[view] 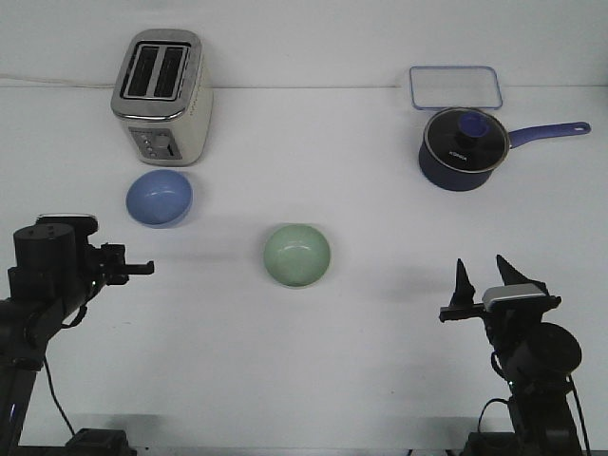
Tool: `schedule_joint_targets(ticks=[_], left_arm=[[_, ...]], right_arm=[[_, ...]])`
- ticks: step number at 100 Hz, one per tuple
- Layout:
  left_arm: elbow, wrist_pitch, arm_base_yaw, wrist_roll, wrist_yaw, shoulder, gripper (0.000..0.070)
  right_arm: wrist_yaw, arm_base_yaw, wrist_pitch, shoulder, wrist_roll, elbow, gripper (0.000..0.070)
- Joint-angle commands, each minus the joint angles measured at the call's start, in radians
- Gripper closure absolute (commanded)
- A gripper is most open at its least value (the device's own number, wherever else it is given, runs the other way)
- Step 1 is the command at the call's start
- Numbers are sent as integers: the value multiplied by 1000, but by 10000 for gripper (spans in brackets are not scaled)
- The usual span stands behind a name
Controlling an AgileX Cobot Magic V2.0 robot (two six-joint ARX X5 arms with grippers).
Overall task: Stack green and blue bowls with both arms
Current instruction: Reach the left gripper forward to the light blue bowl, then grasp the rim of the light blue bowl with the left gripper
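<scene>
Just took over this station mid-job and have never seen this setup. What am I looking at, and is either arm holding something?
One picture, from a camera facing forward over a white table. The black left hand and right hand are the ends of two robot arms; the right one is open and holds nothing, and the left holds nothing I can see. On the table lie a blue bowl, a green bowl, a toaster, a lidded saucepan and a clear container. The bowls sit apart, unstacked.

You can't see the left gripper (142,267)'s finger gap from this side-on angle, both arms' bases run off the bottom edge, and the saucepan (463,152) lid's label is too small to read.
</scene>
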Motion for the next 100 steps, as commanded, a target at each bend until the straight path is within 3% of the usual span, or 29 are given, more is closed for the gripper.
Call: schedule_joint_targets(ticks=[1, 9, 19, 24, 40, 53, 73, 100], left_arm=[[20, 6, -2, 8, 1, 5, 684], [20, 4, -2, -21, 1, 6, 651], [20, 0, -2, -32, 1, 8, 427], [20, 0, -2, -32, 1, 8, 350], [20, 8, -2, -32, 1, 10, 296], [29, 8, -2, -30, 1, 36, 112], [103, 10, -1, -18, 1, 156, 117], [338, 1, 60, 10, 1, 441, 117]], right_arm=[[1, 1, 10, 3, -1, 3, 250], [1, 1, 10, 3, -1, 3, 250], [1, 1, 10, 3, -1, 3, 250], [1, 1, 10, 3, -1, 3, 250], [1, 1, 10, 3, -1, 3, 250], [1, 1, 10, 3, -1, 3, 250], [1, 1, 10, 3, -1, 3, 250], [1, 1, 10, 3, 0, 3, 250]])
